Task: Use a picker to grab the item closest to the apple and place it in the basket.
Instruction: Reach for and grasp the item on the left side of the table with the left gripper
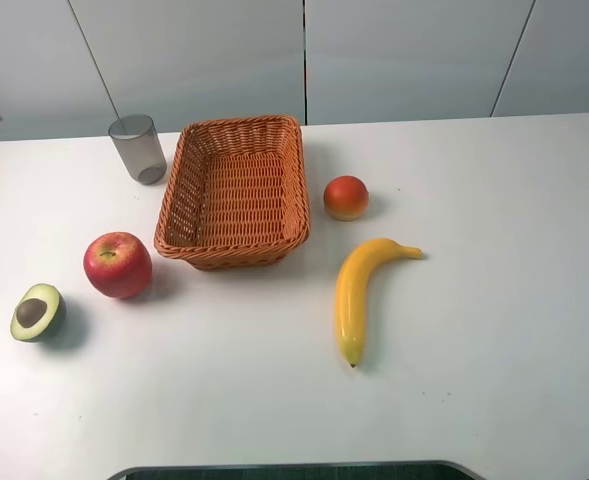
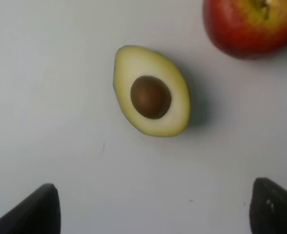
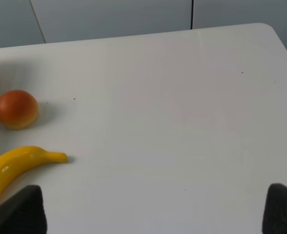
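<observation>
Lowering the left pincer (image 2: 155, 209), spread wide and empty, is best done over the avocado half (image 2: 152, 92), which lies on the counter (image 1: 474, 330) just beside the apple (image 2: 253, 24), opposite the basket (image 1: 232, 252), so that its flanks are gripped. The right pincer (image 3: 153, 209) is likewise wide open and empty, well apart from the apple. One each is counted: apple, avocado half, basket, banana (image 1: 359, 295), orange-red fruit (image 1: 346, 197), grey cup (image 1: 139, 148).

Ext cam high over counter (image 1: 494, 320) w/ basket (image 1: 232, 190), L wrist close above avocado (image 2: 152, 91), R wrist low, oblique, shares banana (image 3: 16, 163) w/ ext.
</observation>
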